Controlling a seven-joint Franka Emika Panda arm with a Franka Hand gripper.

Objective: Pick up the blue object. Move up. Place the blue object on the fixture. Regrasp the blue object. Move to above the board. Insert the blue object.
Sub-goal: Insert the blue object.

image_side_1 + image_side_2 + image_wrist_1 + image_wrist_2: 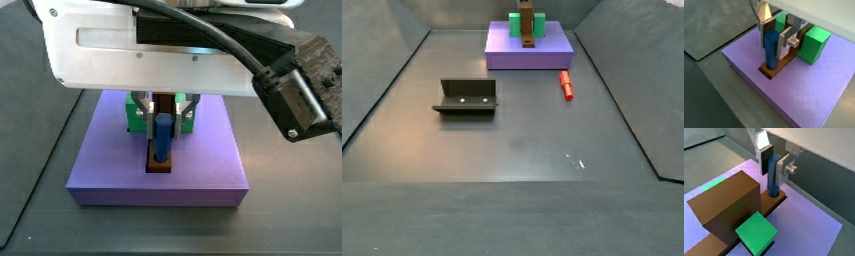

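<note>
The gripper (775,34) had its silver fingers pinching the slim blue peg (771,49), upright with its tip in the long brown bar's (724,208) hole on the lavender board (811,90). Any tilt while pushing could've jammed it.

The board (811,95) is lavender-purple with a faint woven grain. On it, the green blocks (816,44) are bright green and the long bar (724,208) is brown. Above the board, the gripper (775,36) has silver fingers (785,40) with dark pads, clamped on the blue object (771,49), a deep blue peg standing in the bar's hole. On the dark grey floor (516,140) beside the board lies a red peg (567,85); farther off stands the dark olive-grey fixture (466,98).
</note>
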